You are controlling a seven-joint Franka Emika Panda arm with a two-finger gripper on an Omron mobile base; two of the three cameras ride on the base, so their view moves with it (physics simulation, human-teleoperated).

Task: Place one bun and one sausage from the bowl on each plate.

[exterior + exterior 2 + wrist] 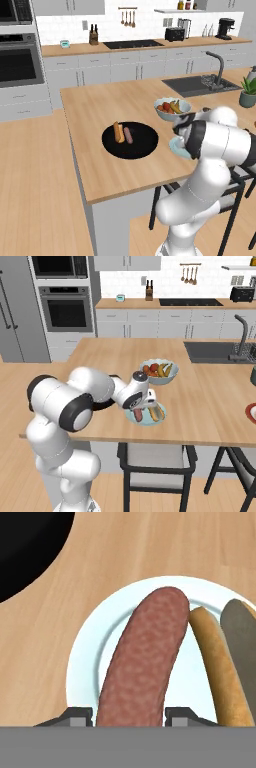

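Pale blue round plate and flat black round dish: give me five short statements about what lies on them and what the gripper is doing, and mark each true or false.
1. A reddish-brown sausage lies between the tips of the gripper over the pale blue round plate. True.
2. A golden-brown bun lies on that plate beside the sausage. True.
3. The flat black round dish has nothing on it. False: one bun and one sausage lie on it.
4. The deep white bowl of colourful fruit stands on the floor. False: it stands on the wooden island counter.
5. The gripper grips a bun. False: it is shut on the sausage.
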